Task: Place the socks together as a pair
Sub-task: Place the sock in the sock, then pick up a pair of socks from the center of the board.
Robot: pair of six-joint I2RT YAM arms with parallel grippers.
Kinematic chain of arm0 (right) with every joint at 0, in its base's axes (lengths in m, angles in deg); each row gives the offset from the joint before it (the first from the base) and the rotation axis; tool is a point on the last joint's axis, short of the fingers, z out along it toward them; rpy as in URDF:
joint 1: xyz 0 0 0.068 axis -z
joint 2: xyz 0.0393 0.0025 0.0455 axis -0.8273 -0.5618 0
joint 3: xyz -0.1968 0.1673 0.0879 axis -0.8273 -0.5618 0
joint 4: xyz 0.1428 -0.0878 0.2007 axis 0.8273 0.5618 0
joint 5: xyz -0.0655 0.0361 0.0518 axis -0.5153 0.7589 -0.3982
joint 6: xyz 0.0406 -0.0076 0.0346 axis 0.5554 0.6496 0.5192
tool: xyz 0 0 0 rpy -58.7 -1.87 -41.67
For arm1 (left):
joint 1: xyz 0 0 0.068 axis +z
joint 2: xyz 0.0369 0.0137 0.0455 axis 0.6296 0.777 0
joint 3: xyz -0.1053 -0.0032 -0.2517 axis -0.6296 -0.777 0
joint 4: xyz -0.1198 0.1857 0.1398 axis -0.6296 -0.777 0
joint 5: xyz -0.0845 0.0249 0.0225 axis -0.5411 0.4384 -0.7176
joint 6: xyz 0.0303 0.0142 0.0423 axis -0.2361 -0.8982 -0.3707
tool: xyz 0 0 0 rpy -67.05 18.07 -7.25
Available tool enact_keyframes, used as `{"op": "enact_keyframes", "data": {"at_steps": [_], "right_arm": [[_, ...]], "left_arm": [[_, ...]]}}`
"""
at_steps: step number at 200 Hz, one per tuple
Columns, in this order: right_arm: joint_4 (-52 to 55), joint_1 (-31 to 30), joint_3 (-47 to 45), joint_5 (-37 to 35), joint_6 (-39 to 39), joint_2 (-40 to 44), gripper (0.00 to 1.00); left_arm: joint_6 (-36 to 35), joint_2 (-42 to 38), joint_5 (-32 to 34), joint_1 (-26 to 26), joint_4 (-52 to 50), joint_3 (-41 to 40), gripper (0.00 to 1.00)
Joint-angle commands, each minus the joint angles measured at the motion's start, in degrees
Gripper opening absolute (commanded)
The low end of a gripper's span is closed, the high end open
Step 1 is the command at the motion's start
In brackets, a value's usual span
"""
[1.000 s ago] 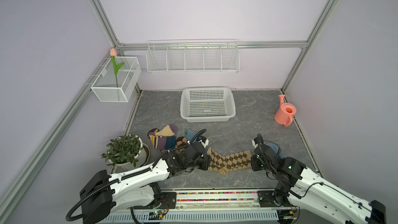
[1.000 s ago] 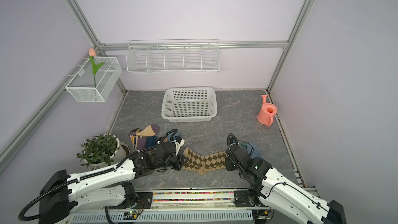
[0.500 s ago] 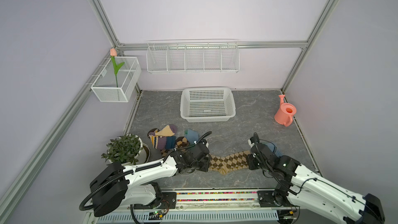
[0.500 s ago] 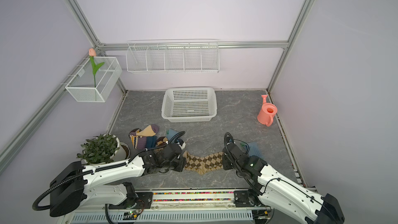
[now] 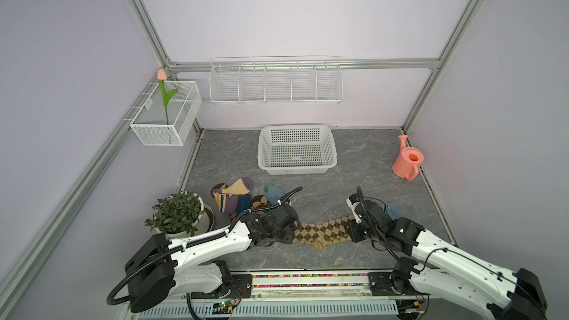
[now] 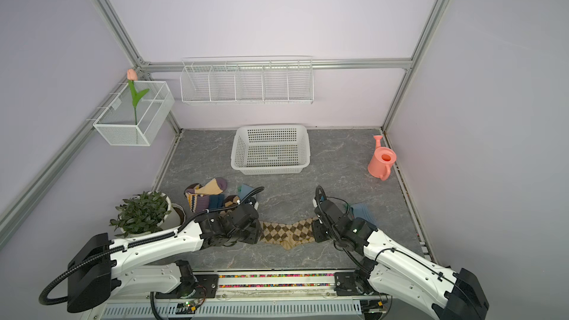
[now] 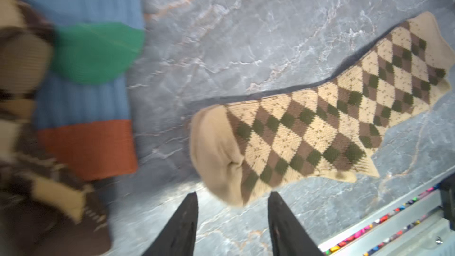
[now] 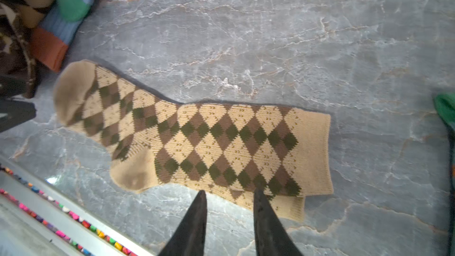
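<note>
Grey stone counter [image 5: 354, 173] seen from above, with both arms reaching in from its near edge. I judge the main danger here to be snagging.

On the left, the left claw [image 7: 233, 192] is open and empty, its black fingertips [image 7: 187, 217] on either side of the tan toe. If I pull it away low, it could hook the knit and drag the top sock off its mate. A wide swing of that arm could also sweep the heap of loose socks [image 5: 237, 200] just behind it into the pair.

On the right, the right claw [image 8: 230, 190] is likewise open and grips nothing. One fingertip [image 8: 264, 217] overlaps the cuff edge, so the same risk applies.

The tan diamond-patterned socks [image 5: 323, 233] lie flat on the counter, one on top of the other. They stretch between the two claws, toe at the left claw's tips and cuffs at the right claw's.

A blue sock [image 7: 86, 75] with a green patch and orange cuff lies near the toe, not touching it. Another blue sock [image 5: 389, 210] peeks out behind the right arm.
</note>
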Motion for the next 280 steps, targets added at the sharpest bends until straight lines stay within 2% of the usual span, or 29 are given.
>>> {"op": "enact_keyframes", "data": {"at_steps": [1,15,56,111,159,197,208,248,280], "right_arm": [[-0.27,-1.76,2.31,4.48,-2.81,-2.12,0.37],[-0.49,-2.99,2.53,4.74,-3.59,-3.28,0.37],[-5.07,-8.72,2.42,7.65,-4.47,-6.20,0.39],[-7.75,-18.16,6.79,3.16,-5.60,-16.89,0.44],[-11.91,-18.48,6.57,1.09,-6.04,-20.70,0.42],[-13.05,-17.77,6.23,1.33,-6.07,-22.72,0.41],[-13.58,-17.48,5.95,1.64,-6.21,-23.33,0.41],[-12.77,-15.16,5.70,0.77,-6.09,-22.77,0.40],[-10.36,-12.26,4.99,-0.37,-6.08,-15.34,0.41]], "left_arm": [[2.65,-2.45,7.02,-0.03,-5.25,1.63,0.50],[3.58,-3.43,8.33,0.02,-4.60,0.59,0.50],[5.23,-1.63,5.98,0.06,1.32,-2.84,0.50],[6.01,5.74,3.44,2.50,8.31,-4.75,0.50],[5.00,8.89,0.26,4.52,12.33,-4.43,0.50],[4.36,13.11,-6.11,4.61,14.31,-3.78,0.47],[4.83,13.34,-7.31,4.63,16.32,-4.92,0.41],[5.16,13.27,-5.17,4.94,16.25,-4.15,0.08],[2.18,13.84,-4.03,7.37,15.47,-0.45,0.00]]}}
